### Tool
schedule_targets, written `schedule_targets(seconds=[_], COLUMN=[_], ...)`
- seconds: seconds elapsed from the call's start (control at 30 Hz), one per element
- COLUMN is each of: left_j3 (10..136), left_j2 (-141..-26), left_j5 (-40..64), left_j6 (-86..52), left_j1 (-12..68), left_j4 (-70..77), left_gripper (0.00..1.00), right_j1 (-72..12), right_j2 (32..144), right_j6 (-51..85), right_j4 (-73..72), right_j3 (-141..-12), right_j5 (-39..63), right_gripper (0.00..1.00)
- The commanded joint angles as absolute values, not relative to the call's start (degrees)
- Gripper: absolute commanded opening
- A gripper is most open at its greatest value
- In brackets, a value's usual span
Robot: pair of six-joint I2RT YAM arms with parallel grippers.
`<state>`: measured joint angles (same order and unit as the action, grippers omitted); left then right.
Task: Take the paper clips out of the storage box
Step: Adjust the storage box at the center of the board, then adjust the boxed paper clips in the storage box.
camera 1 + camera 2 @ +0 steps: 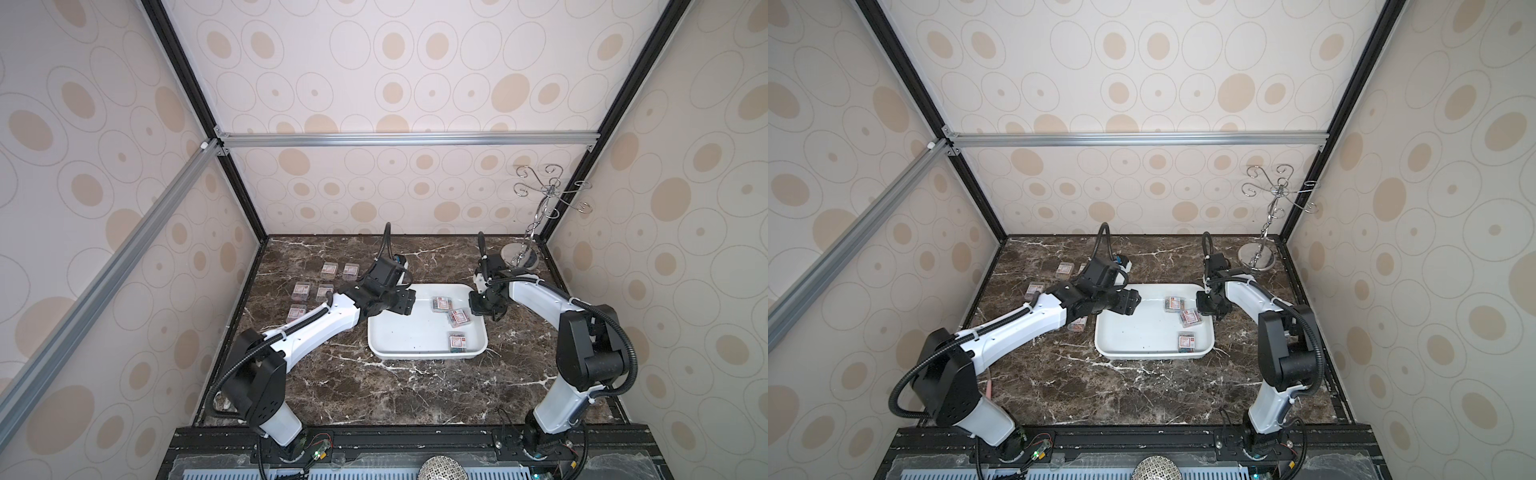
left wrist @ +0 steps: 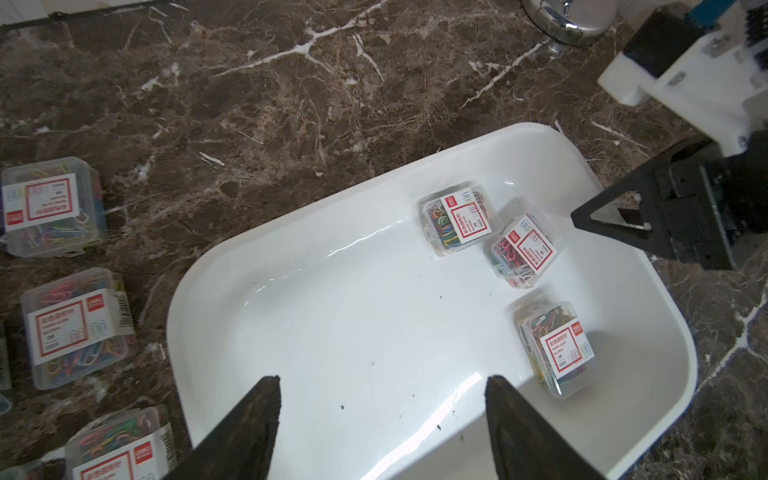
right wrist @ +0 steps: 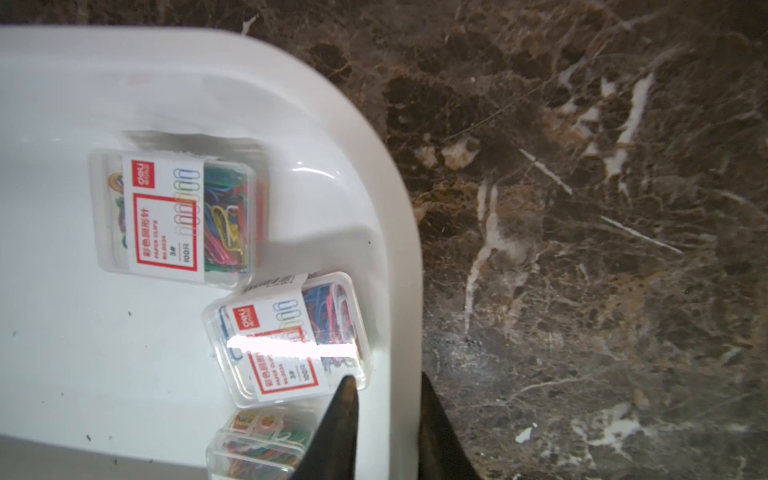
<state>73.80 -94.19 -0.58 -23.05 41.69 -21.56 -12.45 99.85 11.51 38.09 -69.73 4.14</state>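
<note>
Closest to the left wrist camera are the two dark fingers (image 2: 249, 428) of the left gripper (image 2: 382, 382). They are spread wide and hold nothing. They hang over the left end of the storage box (image 1: 407, 332), the one big white tray in the middle of the table (image 1: 374, 395).

I count three boxes of paper clips (image 1: 441, 303) inside the tray. All three lie in its right half. Two sit close together near the far right corner, touching or almost touching; I cannot tell which. The third (image 1: 457, 341) lies alone by the near right corner, close to the rim.

I count six more boxes of clips (image 1: 324, 292) out on the table, left of the tray. In a top view they make a loose bunch: two at the back, two in the middle and two at the front by the left arm (image 1: 316, 328).

The right gripper (image 3: 386, 380) is at the right edge of the tray. Its two fingers have only a small gap between them. One tip is over a corner of a clip box and the other is outside the rim. I see nothing pinched, and I cannot tell if they touch the rim.

Two arms are in view. One shiny metal stand (image 1: 519, 254) with curly hooks is in the far right corner of the table, well apart from the tray.
</note>
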Motion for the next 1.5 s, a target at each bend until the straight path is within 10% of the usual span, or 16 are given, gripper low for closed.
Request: schedule_targets(seconds=[0.0, 0.63, 1.47], left_j3=[79.23, 82.20, 70.80], left_j2=[-98.81, -108.20, -99.55], left_j5=[-7.62, -6.91, -7.47], left_j6=[-28.14, -32.08, -30.87], left_j1=[44.60, 44.52, 40.35], left_j4=[-21.77, -17.11, -17.76], left_gripper=[0.78, 0.78, 0.77], right_j1=[-12.65, -13.06, -18.02], right_j2=[98.17, 87.30, 110.32], right_j6=[12.64, 15.01, 17.68], right_j4=[37.29, 34.58, 31.57], right_j3=[-68.53, -66.92, -78.54], right_j5=[6.22, 12.05, 12.29], right_gripper=[0.26, 0.30, 0.45])
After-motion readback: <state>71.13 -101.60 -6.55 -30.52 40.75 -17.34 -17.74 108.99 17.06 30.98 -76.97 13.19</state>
